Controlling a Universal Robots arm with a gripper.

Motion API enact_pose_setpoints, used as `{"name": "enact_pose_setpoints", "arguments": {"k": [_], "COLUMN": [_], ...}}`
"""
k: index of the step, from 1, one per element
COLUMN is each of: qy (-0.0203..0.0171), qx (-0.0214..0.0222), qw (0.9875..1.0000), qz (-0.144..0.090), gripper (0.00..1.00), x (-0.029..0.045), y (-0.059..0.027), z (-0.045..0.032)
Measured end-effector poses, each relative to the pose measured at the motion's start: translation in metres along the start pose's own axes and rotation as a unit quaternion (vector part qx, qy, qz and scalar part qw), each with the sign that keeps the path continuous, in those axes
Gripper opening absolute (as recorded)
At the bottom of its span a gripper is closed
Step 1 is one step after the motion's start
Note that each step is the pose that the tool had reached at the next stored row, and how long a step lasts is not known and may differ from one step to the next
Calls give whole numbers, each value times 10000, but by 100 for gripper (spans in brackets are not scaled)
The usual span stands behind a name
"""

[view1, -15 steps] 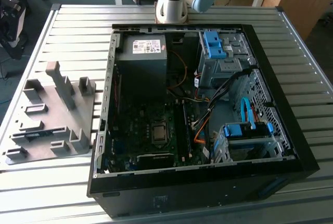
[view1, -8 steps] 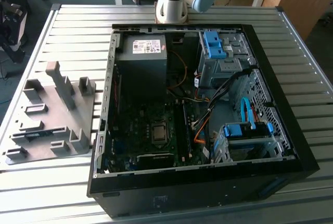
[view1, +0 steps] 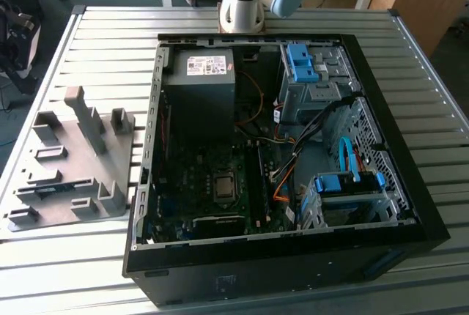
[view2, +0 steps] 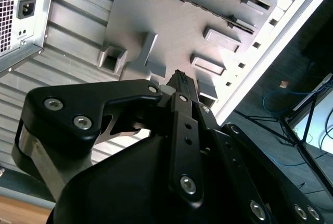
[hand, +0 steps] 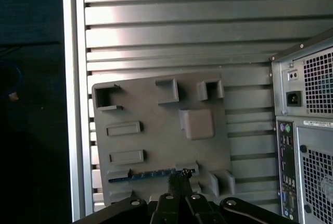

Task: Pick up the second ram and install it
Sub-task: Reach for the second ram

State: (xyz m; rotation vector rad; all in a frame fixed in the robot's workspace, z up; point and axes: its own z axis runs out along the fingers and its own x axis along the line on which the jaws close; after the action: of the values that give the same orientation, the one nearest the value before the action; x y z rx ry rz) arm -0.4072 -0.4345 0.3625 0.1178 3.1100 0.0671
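The second ram (hand: 151,174) stands on edge in the long slot of the grey fixture block (hand: 156,130), showing a thin blue-green strip. In the exterior view the ram (view1: 57,187) sits in the same slot near the fixture's front. My gripper (hand: 179,178) hangs high over the fixture, its tips lined up near one end of that slot. In the second wrist view the gripper (view2: 179,78) has its black fingers pressed together, shut with nothing between them. The long slot (view2: 218,11) lies far below.
An open computer case (view1: 146,205) lies on the slatted metal table (view1: 110,44), with the motherboard (view1: 212,183), power supply (view1: 198,88) and blue drive brackets (view1: 302,62) inside. The arm's base (view1: 242,7) stands behind the case. The fixture lies near the table's edge (hand: 73,104).
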Motion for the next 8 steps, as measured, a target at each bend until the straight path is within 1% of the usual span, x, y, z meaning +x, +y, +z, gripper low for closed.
{"name": "enact_pose_setpoints", "arguments": {"k": [8], "qy": [0], "qx": [0], "qw": [10000], "qz": [0], "gripper": [10], "x": [1], "y": [-15], "z": [60]}}
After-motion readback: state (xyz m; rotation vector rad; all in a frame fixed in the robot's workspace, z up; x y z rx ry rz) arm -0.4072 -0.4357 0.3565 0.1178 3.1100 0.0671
